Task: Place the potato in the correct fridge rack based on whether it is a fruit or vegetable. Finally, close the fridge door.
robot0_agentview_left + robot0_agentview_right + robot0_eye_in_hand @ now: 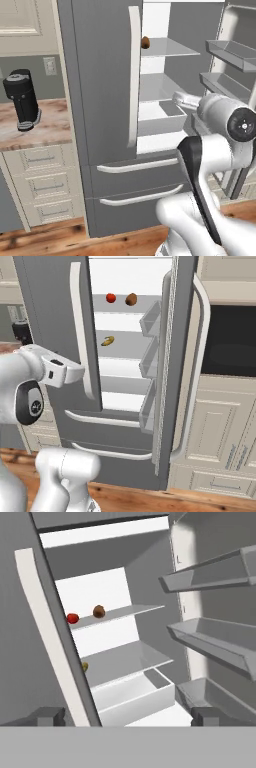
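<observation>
Wood-plank floor (45,240); cream cabinets (225,426) right, cream drawers (42,185) left under a wood-grain counter (37,130); black coffee machine (22,100) on counter; grey wall with outlet (50,65).

Fridge opening wide, free btwn shut left door (30,637) and open right door's bins (220,642) (bins jut inward).

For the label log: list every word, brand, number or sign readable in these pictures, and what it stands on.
None can be read.
The fridge, its open door and door bins are blank.
The black appliance on the counter shows no legible mark.
The faint speck on the fridge's inner wall is too small to read.
</observation>
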You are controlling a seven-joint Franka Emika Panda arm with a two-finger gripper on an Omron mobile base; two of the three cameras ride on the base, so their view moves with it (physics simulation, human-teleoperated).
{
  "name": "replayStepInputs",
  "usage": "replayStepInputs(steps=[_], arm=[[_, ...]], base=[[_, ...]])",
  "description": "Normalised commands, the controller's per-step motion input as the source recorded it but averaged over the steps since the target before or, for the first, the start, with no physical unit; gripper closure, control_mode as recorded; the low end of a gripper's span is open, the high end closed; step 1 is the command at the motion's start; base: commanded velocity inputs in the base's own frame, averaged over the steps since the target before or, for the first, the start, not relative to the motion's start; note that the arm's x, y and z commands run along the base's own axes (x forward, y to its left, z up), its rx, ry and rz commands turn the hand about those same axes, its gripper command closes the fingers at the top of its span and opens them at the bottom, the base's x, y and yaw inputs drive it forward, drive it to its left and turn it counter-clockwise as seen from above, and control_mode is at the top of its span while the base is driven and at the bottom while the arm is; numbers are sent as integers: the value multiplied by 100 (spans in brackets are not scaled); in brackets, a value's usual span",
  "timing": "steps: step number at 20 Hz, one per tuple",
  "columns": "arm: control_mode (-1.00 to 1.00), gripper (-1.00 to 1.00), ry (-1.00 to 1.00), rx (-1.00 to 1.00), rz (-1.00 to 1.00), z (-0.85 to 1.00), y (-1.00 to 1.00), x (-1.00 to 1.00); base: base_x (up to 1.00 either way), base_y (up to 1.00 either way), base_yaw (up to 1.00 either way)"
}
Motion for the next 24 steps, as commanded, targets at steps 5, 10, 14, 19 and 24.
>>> replayStepInputs(steps=[5, 10, 14, 19, 24], arm=[[-100, -100, 0, 0, 0, 0, -3, -100], [-100, -100, 11, 2, 1, 0, -13, -93], [-100, -100, 10, 1, 3, -5, -34, -89], [-100, -100, 6, 6, 5, -7, -70, -34], [-100, -100, 12, 17, 11, 0, -97, -5]], base=[[0, 0, 0], [0, 0, 0], [0, 0, 0], [0, 0, 0], [0, 0, 0]])
